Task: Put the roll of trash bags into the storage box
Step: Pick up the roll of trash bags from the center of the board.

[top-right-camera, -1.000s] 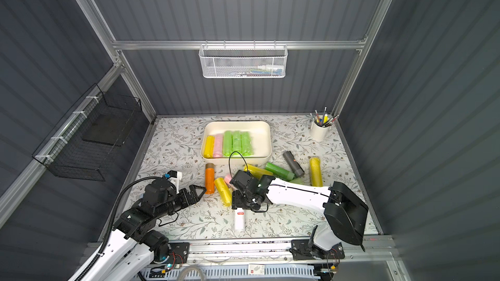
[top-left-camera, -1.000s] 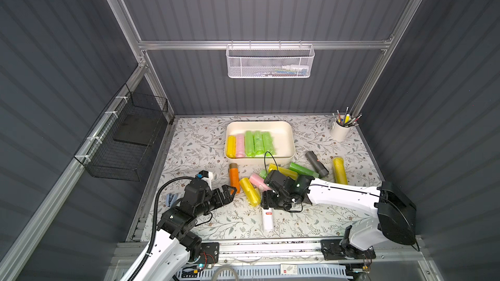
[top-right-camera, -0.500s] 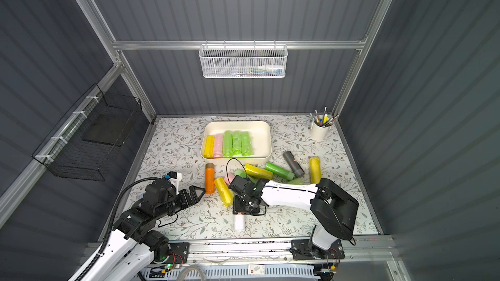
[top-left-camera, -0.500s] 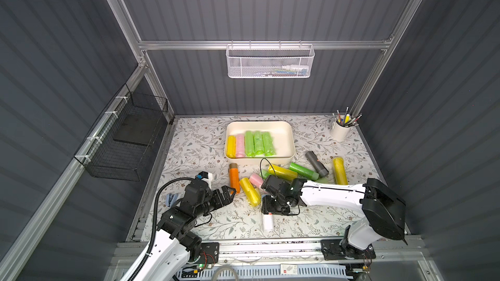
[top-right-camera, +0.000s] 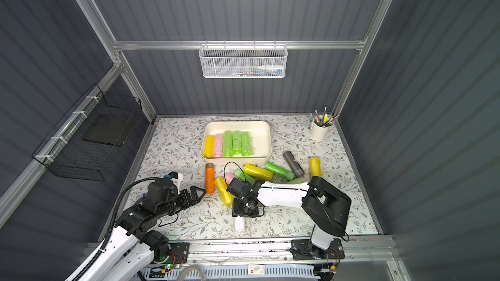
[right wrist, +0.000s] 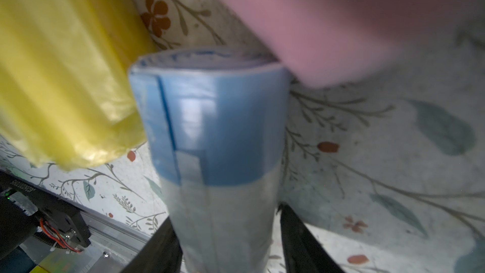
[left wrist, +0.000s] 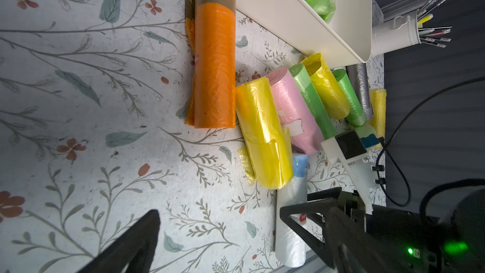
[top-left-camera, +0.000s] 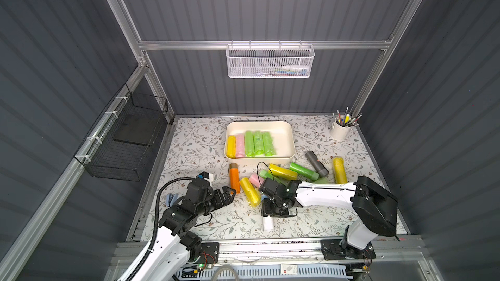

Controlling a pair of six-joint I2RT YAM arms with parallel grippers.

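A white roll of trash bags (top-left-camera: 266,223) (top-right-camera: 239,223) with a blue end (right wrist: 217,127) lies near the table's front edge. My right gripper (top-left-camera: 273,210) (top-right-camera: 244,209) (right wrist: 227,214) is down over the roll, with a black finger pressed along each side. The roll still rests on the mat. The cream storage box (top-left-camera: 290,136) (top-right-camera: 267,136) sits at the back centre and holds several rolls: yellow, pink and green. My left gripper (top-left-camera: 230,193) (top-right-camera: 200,193) (left wrist: 217,211) stands wide open over bare mat, left of the white roll (left wrist: 291,219), and holds nothing.
Loose rolls lie between the box and my right arm: orange (top-left-camera: 234,178), yellow (top-left-camera: 250,190), pink (top-left-camera: 254,178), green (top-left-camera: 304,171), grey (top-left-camera: 316,163), and another yellow (top-left-camera: 339,170). A pen cup (top-left-camera: 340,131) stands back right. A white mesh basket (top-left-camera: 269,62) and a black wire basket (top-left-camera: 127,136) hang on the walls.
My right gripper has swung toward the front edge and come down over the white roll, its jaws narrowing onto it. The left arm has not moved.
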